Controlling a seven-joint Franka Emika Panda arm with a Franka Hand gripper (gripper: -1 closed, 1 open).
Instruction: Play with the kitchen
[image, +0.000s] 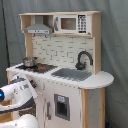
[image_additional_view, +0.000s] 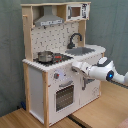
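One thing I cannot tell: whether the claw (image_additional_view: 76, 65) is clenched or released, since its tip merges with the kitchen (image_additional_view: 50, 75) front in the second exterior view. My arm (image_additional_view: 102, 71) reaches level from 3 o'clock toward the counter edge right of the pot (image_additional_view: 45, 56). The kitchen stands on wooden tabletops.

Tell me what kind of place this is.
Probably a robot lab or test setup, not a real kitchen: a toy play kitchen stands on wooden tabletops before a grey curtain backdrop, with a white robot arm reaching at its front.
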